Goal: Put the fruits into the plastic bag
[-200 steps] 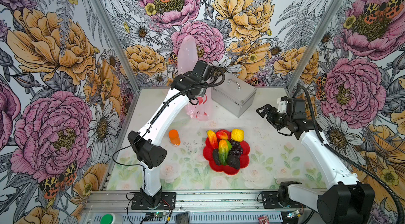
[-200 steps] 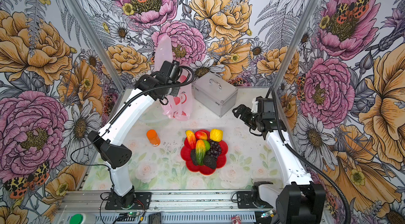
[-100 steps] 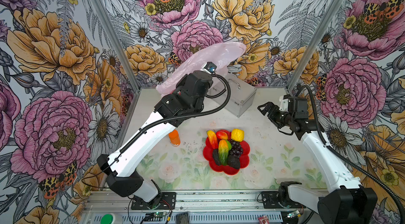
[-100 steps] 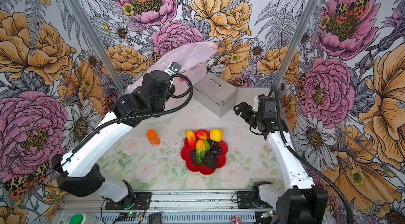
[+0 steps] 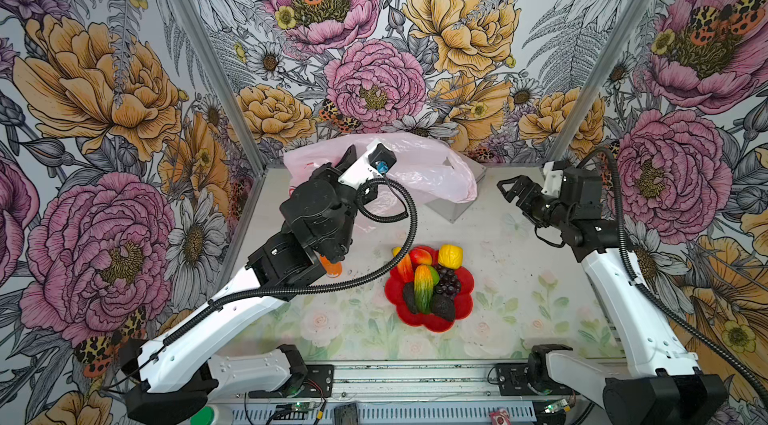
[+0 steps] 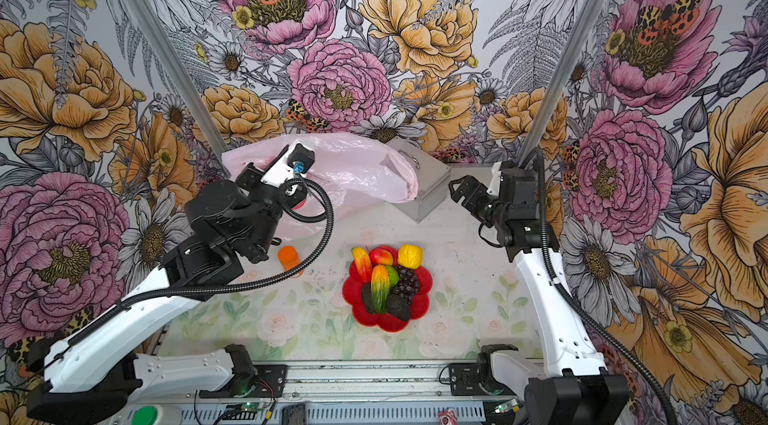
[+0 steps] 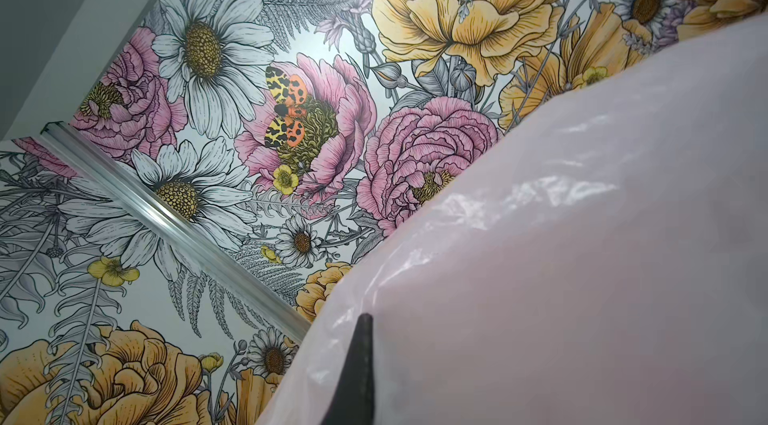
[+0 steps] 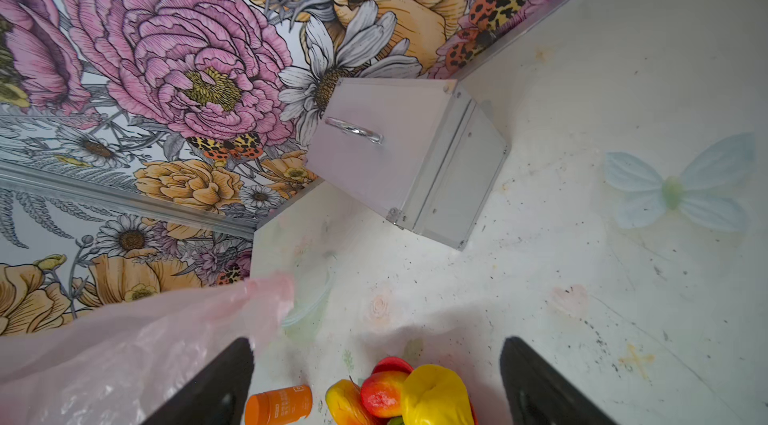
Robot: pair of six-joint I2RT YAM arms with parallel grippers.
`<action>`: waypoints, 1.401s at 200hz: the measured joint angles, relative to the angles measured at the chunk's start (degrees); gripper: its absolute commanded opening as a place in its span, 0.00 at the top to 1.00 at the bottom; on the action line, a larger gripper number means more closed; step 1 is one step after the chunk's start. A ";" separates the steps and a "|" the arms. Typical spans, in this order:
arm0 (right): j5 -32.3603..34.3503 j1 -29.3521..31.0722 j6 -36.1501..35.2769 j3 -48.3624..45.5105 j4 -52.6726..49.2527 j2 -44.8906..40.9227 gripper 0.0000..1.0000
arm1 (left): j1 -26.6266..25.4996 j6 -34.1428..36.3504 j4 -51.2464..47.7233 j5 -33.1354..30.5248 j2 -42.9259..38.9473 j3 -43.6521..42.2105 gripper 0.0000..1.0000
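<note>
The plastic bag hangs in the air at the back of the table, puffed out and crumpled, and my left gripper is clenched on its film near one end. Only a thin dark sliver of finger shows against the pink in my left wrist view. In both top views the bag hides part of the metal case, yet my right wrist view shows the two apart. I cannot see the bag's mouth. The fruits all sit heaped on the red plate nearer the front, well apart from the bag, with the orange bottle off to the plate's left. My right gripper hovers beside the case with its jaws spread wide and empty. I judge this to be the bag-readying step, with no fruit loaded yet. Next I need to find a handle or rim, have my right jaws take the opposite side, and spread the opening low enough to drop fruit in.
</note>
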 measured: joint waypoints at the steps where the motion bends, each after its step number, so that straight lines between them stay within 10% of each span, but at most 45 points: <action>1: -0.07 0.00 0.00 0.17 0.00 0.00 0.05 | 0.11 -0.02 0.02 0.09 -0.07 0.00 1.00; 60: -14.10 -0.04 4.90 14.80 -0.24 4.46 0.00 | 3.48 -6.93 -1.18 5.57 -1.27 0.02 1.00; 120: -24.55 0.66 25.16 8.94 -1.90 6.58 0.00 | 5.77 -10.23 -2.03 8.57 -2.08 0.02 1.00; 194: -23.32 2.99 54.82 1.09 4.28 2.97 0.00 | 6.08 -11.76 -2.05 10.99 -2.08 0.02 1.00; 280: -17.00 9.81 67.60 0.76 7.34 6.58 0.01 | 4.66 -12.09 -1.57 11.34 -2.01 0.02 1.00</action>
